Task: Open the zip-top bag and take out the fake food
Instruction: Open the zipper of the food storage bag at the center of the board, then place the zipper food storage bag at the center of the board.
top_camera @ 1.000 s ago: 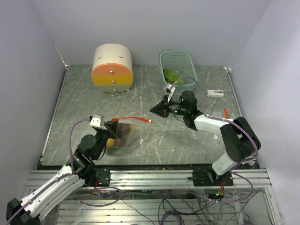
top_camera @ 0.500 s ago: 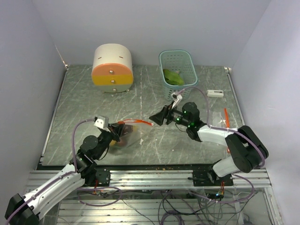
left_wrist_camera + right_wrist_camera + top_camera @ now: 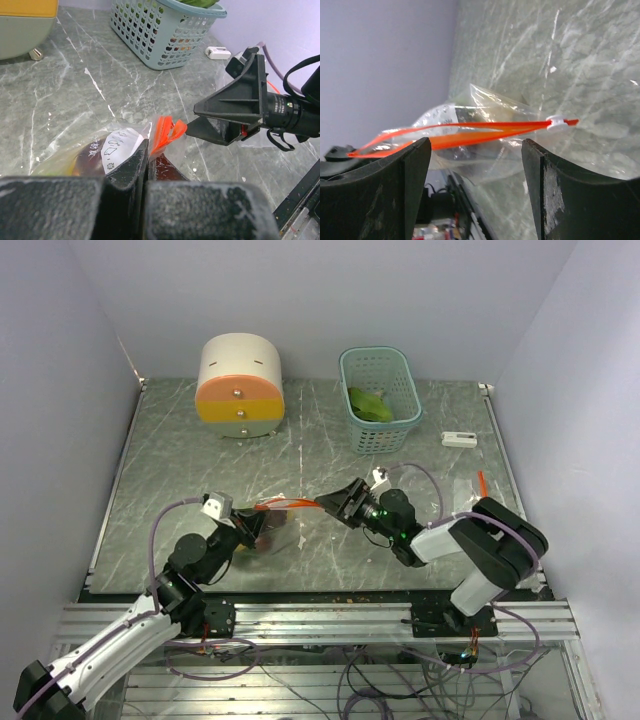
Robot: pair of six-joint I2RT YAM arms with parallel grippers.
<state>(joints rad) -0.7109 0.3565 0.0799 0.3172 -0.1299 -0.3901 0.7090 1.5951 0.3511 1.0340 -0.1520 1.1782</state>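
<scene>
**K:** Grey marbled bench (image 3: 180, 470), lavender walls, seen from above. Where was the bag?

**R:** Zip-top bag (image 3: 282, 532) lay near the front edge, left of centre. Left pincer (image 3: 255, 527) was clamped tight on the bag's edge by the strip. Judged an anchor, so the zip could be drawn against it. Fake food (image 3: 268, 543) sat inside as dark and yellowish lumps. One green leafy piece (image 3: 370, 405) lay in the basket (image 3: 376, 350) at the back, well apart from the drawer box (image 3: 240, 390).

**K:** Other arm?

**R:** Right pincer (image 3: 335, 502) hovered at the far end of the orange zip strip (image 3: 290, 503), jaws apart, nothing held.

**K:** Left wrist view?

**R:** Fingers were pressed flat together on the plastic just beside the strip. A dark piece showed through the film. Right pincer faced them from just past the strip's end.

**K:** Right wrist view?

**R:** Both fingers stood wide, with the strip running across ahead of them. White slider (image 3: 556, 121) sat at its right end, ungripped. Judged: lining up to take the slider. Two orange bands seemed to part left of it. Could not tell how far the mouth gaped.
</scene>
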